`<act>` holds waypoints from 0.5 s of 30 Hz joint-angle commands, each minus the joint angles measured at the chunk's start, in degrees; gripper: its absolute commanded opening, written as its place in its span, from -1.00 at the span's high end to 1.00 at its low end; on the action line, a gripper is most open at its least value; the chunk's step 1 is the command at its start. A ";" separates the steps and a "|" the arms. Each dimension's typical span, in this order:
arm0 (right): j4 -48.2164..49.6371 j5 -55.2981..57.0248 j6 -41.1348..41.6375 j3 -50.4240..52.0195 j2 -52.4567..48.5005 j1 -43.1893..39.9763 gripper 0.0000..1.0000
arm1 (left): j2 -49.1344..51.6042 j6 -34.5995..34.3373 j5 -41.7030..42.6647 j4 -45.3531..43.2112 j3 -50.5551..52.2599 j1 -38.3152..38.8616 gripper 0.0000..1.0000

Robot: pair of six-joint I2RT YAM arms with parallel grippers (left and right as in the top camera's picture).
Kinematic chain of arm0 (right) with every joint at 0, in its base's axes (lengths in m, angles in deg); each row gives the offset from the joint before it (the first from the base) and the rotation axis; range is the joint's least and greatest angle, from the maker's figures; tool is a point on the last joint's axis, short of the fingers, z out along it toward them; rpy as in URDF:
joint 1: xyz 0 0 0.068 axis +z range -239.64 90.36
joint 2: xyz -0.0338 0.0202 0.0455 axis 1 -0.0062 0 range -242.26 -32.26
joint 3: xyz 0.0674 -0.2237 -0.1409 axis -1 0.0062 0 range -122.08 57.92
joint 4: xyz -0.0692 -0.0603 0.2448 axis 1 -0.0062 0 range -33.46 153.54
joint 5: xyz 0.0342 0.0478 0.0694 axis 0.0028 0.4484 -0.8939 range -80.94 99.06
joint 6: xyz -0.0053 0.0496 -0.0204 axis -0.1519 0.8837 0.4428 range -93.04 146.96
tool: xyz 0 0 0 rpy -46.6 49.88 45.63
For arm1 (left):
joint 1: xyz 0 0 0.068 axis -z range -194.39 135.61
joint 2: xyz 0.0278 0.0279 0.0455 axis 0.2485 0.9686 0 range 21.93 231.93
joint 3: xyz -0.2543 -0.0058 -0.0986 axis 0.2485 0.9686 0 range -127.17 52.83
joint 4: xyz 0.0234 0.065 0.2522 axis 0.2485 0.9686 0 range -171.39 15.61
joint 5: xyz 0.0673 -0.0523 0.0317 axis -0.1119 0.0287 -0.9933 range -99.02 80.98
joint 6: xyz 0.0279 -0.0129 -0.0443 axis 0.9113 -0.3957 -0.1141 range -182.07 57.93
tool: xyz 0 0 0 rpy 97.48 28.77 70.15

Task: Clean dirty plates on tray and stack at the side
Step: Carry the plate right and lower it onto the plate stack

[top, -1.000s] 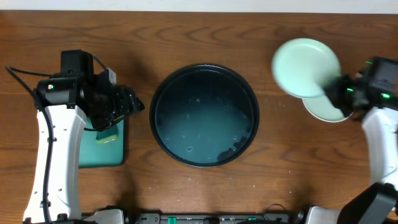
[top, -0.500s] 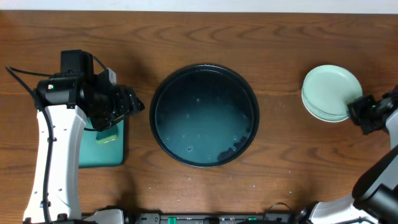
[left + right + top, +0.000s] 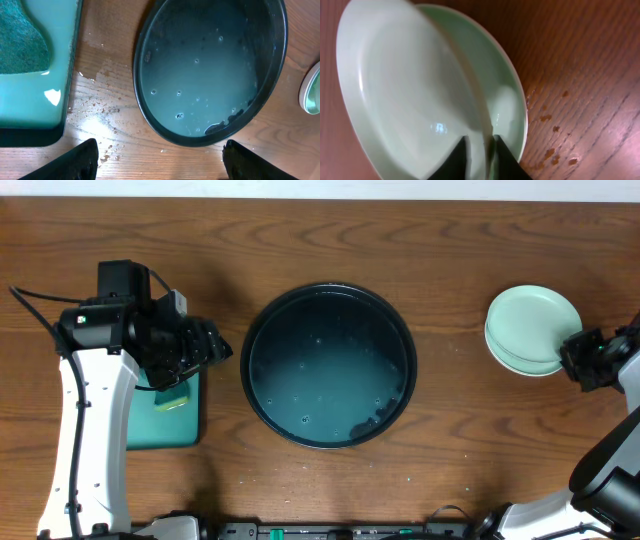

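Note:
The round black tray (image 3: 328, 366) sits mid-table and holds only a film of teal water; it also shows in the left wrist view (image 3: 210, 70). A stack of plates (image 3: 532, 330) lies at the right, a mint-green one on top. My right gripper (image 3: 578, 358) is opening at the rim of the top plate (image 3: 410, 95), which rests tilted over a mint-green plate (image 3: 512, 107) beneath. My left gripper (image 3: 160, 162) is open and empty, above the table between the tray and the sponge tray.
A rectangular teal-green tray (image 3: 170, 415) with a sponge (image 3: 22, 47) and water stands at the left, under my left arm. Water drops lie on the wood near the black tray's left edge (image 3: 100, 107) and beside the plate stack (image 3: 555, 150).
My right gripper carried the mint-green plate right and down onto the stack a second ago; since half a second ago it has barely moved. The left arm is still.

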 commanded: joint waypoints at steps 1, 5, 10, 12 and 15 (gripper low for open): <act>-0.28 -0.70 0.87 -0.79 -0.07 -0.55 0.34 | -0.22 0.35 -0.09 0.17 0.00 0.13 -0.61; -0.44 -0.98 0.87 -0.79 -0.07 -0.52 0.27 | -0.22 0.35 -0.09 0.17 0.00 0.13 -0.60; -0.35 -5.84 -0.35 -1.38 0.20 -0.50 0.46 | -0.20 0.35 -0.11 0.17 0.00 0.13 -0.61; -0.44 -8.20 -2.05 -2.29 0.70 -0.31 0.42 | -0.22 0.35 -0.11 0.20 0.00 0.13 -0.60; -0.48 -11.58 -7.41 -3.96 2.58 0.57 0.35 | -0.20 0.35 -0.09 0.17 0.00 0.13 -0.60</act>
